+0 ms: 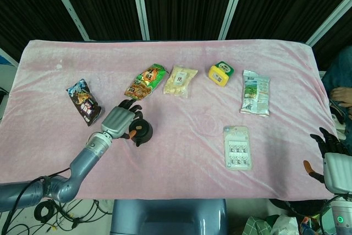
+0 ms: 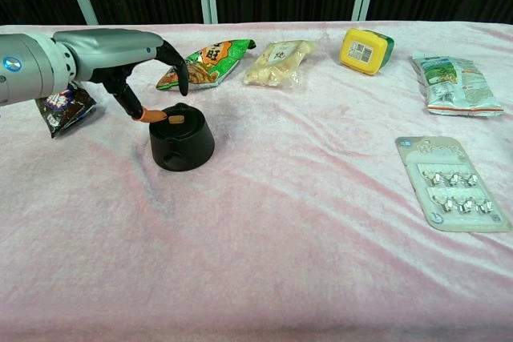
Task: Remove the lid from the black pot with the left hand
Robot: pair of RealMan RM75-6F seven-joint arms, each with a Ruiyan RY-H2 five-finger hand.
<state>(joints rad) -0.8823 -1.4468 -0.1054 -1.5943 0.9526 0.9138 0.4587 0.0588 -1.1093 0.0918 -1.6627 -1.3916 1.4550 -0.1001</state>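
Note:
The small black pot (image 1: pixel 141 132) (image 2: pixel 181 142) stands on the pink cloth left of centre, its lid on, with a tan knob (image 2: pixel 176 118) on top. My left hand (image 1: pixel 120 120) (image 2: pixel 128 54) hovers over the pot's left side, fingers apart and arched above the lid. Its orange thumb tip (image 2: pixel 151 115) sits just left of the knob, and a dark finger (image 2: pixel 181 78) hangs behind the lid. It holds nothing. My right hand (image 1: pixel 330 160) hovers at the table's right edge, fingers spread, holding nothing.
A dark snack bag (image 1: pixel 83 101) (image 2: pixel 58 106) lies left of the pot. A green-orange bag (image 2: pixel 207 62), a pale bag (image 2: pixel 278 62), a yellow box (image 2: pixel 366 50) and a white-green pouch (image 2: pixel 453 82) line the back. A blister pack (image 2: pixel 453 183) lies on the right.

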